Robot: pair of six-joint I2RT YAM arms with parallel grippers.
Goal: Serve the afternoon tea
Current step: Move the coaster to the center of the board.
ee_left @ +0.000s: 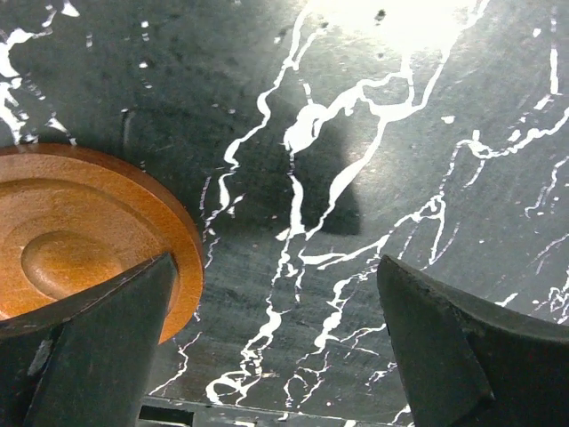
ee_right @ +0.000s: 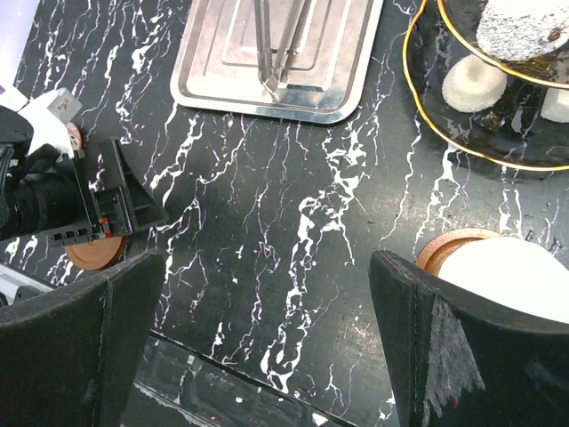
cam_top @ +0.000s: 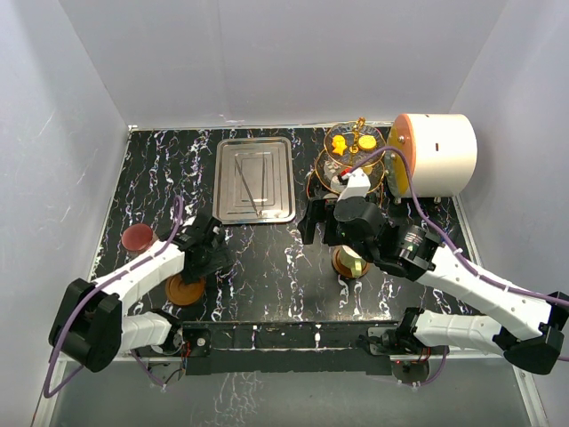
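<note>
plain white walls [cam_top: 267, 53] enclose a glossy black, white-veined table [cam_top: 267, 262].

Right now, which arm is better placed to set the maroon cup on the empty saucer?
Left. The maroon cup and empty saucer lie beside the left gripper; the right gripper is far off, near the cake stand.

Steel tray [cam_top: 233, 189], white cylinder [cam_top: 442, 156]
</note>
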